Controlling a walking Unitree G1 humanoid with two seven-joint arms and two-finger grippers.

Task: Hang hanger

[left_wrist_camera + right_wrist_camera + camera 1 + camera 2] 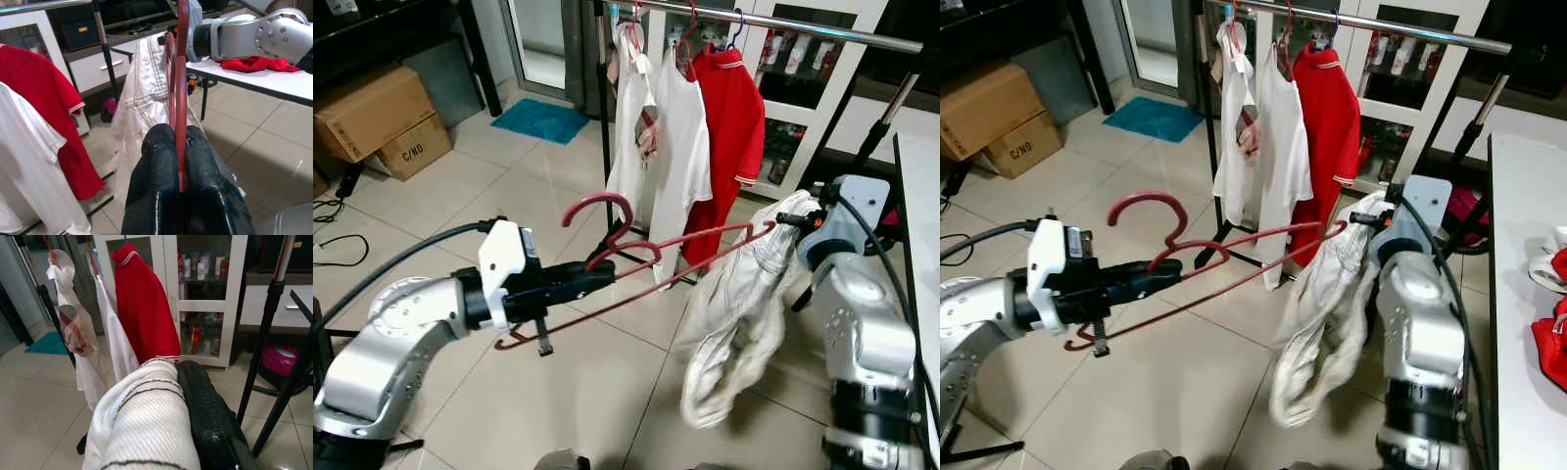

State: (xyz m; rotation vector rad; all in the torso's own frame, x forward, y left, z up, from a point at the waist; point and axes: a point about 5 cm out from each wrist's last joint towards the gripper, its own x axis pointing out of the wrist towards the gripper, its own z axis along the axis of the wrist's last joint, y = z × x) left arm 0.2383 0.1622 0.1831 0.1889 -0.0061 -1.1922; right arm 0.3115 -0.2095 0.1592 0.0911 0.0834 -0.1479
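A red wire hanger (697, 249) is held out level in front of me, its hook (597, 208) curling up near my left gripper (605, 275). In the left wrist view the two black fingers (156, 161) are shut on the hanger's wire (182, 88). A white garment (734, 323) droops from my right gripper toward the floor. My right gripper (790, 218) is shut on the garment's top edge; its black finger (208, 406) presses against the ribbed white cloth (146, 411). The metal clothes rail (783, 27) runs above and behind.
Two white shirts (675, 127) and a red polo (734, 117) hang on the rail, whose black stand poles (605, 117) reach the tiled floor. Cardboard boxes (382, 117) and a blue mat (540, 119) lie at the left. A white table (1528, 294) with red cloth stands at the right.
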